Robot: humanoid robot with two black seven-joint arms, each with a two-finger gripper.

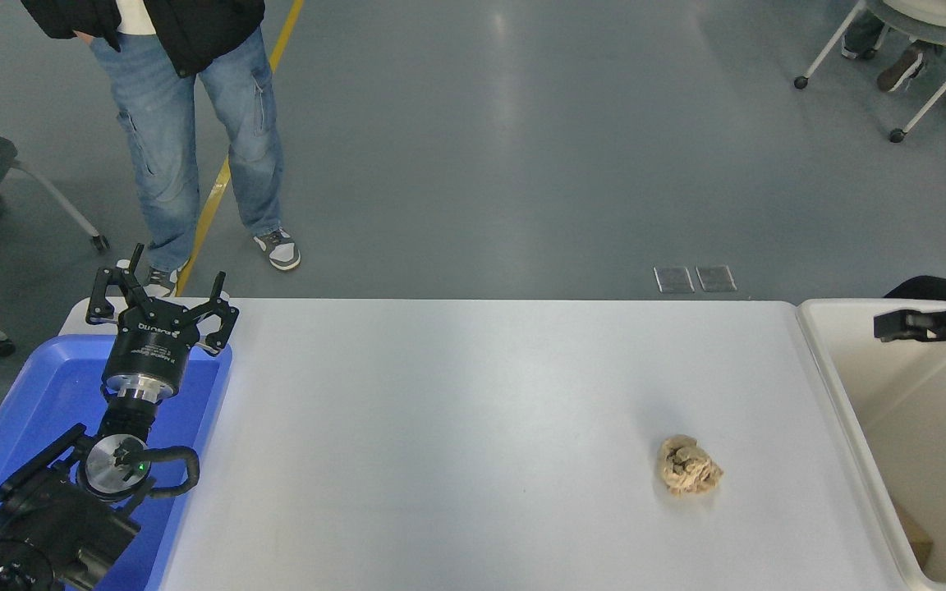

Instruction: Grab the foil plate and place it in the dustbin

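The foil plate does not show anywhere in the head view. The cream dustbin (838,386) stands at the table's right end. My right gripper (904,324) reaches in from the right edge and hangs over the dustbin's far part; only a little of it shows, and nothing shows in it. My left gripper (163,300) is parked at the lower left over the blue tray (46,394), open and empty.
A small tan paper wad (689,465) lies on the white table (456,427), right of the middle. A brownish piece (915,533) lies in the dustbin's near corner. A person in jeans (194,139) stands beyond the table's far left corner.
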